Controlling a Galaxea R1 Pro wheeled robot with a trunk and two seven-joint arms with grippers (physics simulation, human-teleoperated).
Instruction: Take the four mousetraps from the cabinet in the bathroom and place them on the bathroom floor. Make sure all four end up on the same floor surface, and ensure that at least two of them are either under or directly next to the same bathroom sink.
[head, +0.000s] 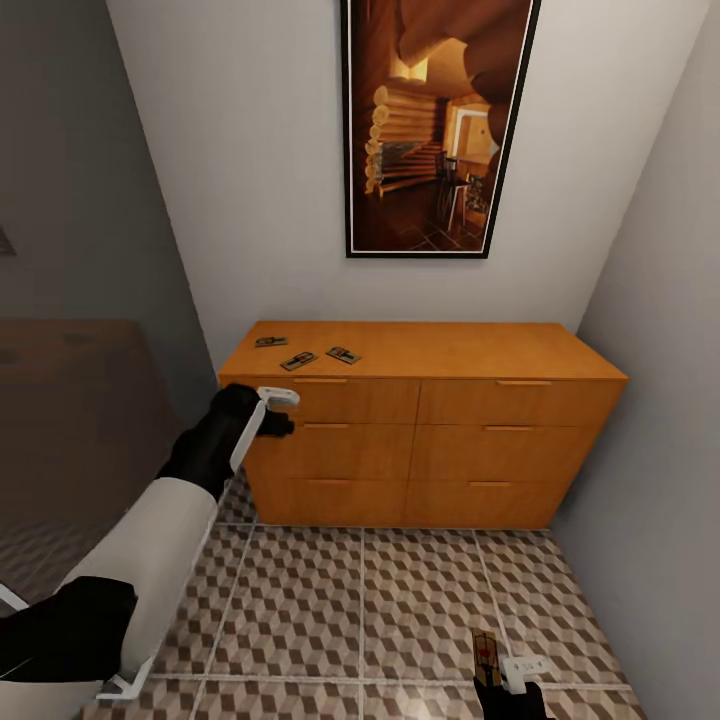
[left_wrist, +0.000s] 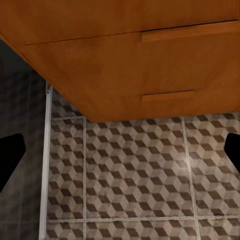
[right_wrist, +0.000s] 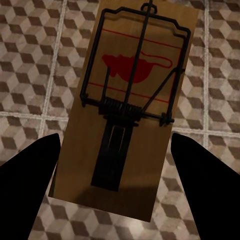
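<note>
Three mousetraps lie on the left part of the cabinet (head: 470, 440) top: one (head: 270, 342) farthest left, one (head: 298, 360) nearer the front edge, one (head: 344, 355) to their right. My left gripper (head: 283, 424) hangs open at the cabinet's front left corner, level with the upper drawers. In its wrist view the fingers (left_wrist: 10, 160) stand wide apart over the drawers (left_wrist: 150, 65) and the cube-patterned floor (left_wrist: 135, 170). My right gripper (head: 500, 672) is well above the floor (head: 400, 600), shut on the fourth mousetrap (right_wrist: 130, 110), which is also visible from the head (head: 487, 648).
A dark-framed picture of a log interior (head: 440, 120) hangs above the cabinet. A dark glass panel (head: 70, 420) stands at the left, and a grey wall (head: 660, 400) closes the right side. Tiled floor stretches in front of the cabinet.
</note>
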